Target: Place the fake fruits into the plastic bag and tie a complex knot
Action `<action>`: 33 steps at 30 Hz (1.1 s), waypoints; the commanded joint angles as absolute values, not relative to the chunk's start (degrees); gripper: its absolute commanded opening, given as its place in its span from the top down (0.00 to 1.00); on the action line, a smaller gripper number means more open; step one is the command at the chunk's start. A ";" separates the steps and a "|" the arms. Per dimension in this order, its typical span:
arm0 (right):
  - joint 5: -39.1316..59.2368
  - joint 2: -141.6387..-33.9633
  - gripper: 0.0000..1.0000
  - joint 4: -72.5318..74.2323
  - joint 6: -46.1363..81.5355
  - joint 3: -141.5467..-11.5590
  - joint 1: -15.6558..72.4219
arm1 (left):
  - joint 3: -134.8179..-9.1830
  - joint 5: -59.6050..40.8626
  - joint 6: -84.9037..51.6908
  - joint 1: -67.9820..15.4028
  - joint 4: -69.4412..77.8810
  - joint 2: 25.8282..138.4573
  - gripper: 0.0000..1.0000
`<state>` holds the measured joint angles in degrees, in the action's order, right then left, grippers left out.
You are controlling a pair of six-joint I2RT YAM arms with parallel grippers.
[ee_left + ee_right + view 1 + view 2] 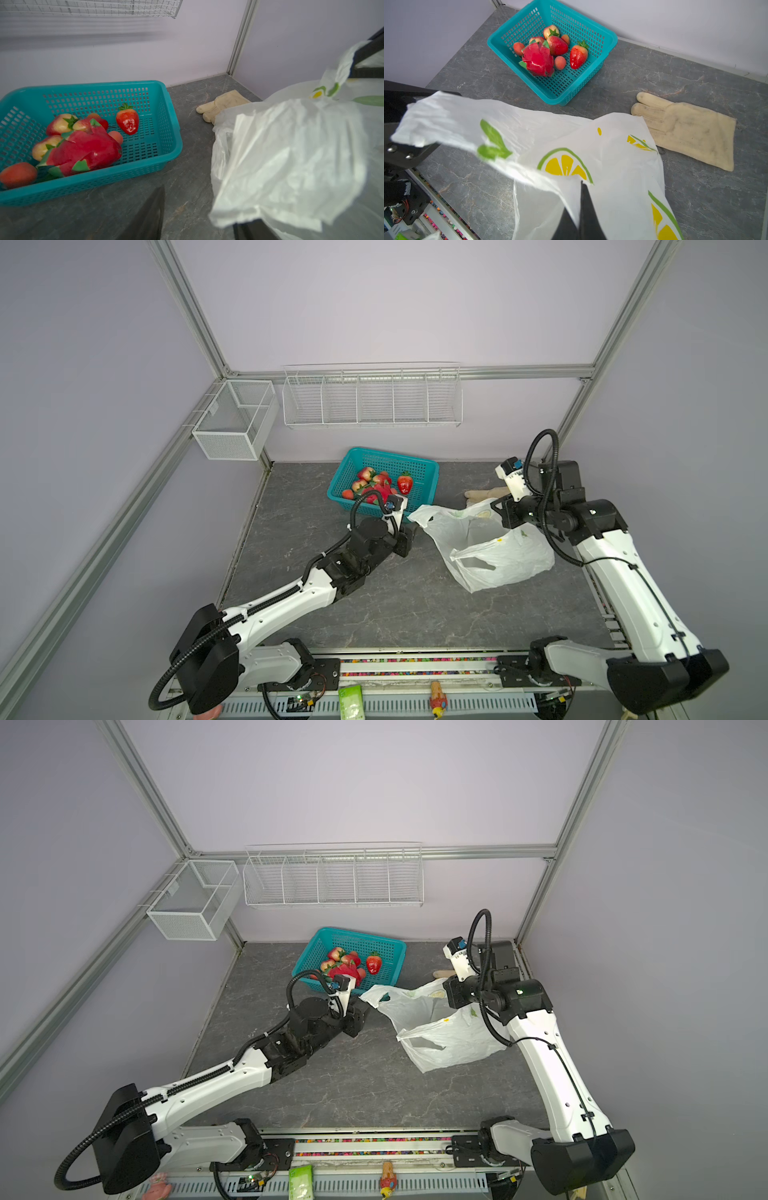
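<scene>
The fake fruits (380, 485) (546, 54) lie in a teal lattice basket (428, 467): strawberries, peach-red balls and one larger bright red piece (87, 151). The white plastic bag (498, 551) (444, 1040) with lemon prints lies crumpled to the right of the basket, its mouth partly raised. My right gripper (497, 512) (581, 199) is shut on the bag's film at its far rim. My left gripper (408, 538) (199, 209) stands open beside the basket's near corner. One handle loop (291, 158) drapes over one of its fingers.
A beige glove (486, 494) (691, 133) lies flat behind the bag near the back wall. A wire rack (372, 398) and a mesh box (235, 418) hang on the walls. The table's front rail (415, 659) runs between the arm bases.
</scene>
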<state>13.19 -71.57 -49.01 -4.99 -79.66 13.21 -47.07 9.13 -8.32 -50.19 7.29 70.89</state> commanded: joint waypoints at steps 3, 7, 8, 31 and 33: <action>10.87 -74.62 0.94 -46.32 0.58 -78.76 12.92 | -48.95 14.80 -8.31 -49.77 -0.68 68.59 0.28; 9.43 -76.48 0.94 -45.70 2.69 -78.85 12.65 | -47.87 18.31 -8.63 -48.96 -4.47 65.45 0.21; 9.36 -76.87 0.94 -45.76 2.95 -78.88 12.66 | -47.54 18.53 -9.21 -48.48 -5.07 64.40 0.19; 11.37 -79.52 0.94 -44.63 6.37 -79.10 12.21 | -43.91 -18.71 -13.77 -56.36 1.72 57.38 0.19; 11.56 -80.12 0.94 -44.92 6.61 -79.86 12.14 | -42.77 -17.49 -15.29 -57.84 3.26 59.82 0.19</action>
<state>10.28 -79.29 -45.87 5.30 -78.26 12.45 -44.10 -15.29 -15.66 -56.38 2.00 57.23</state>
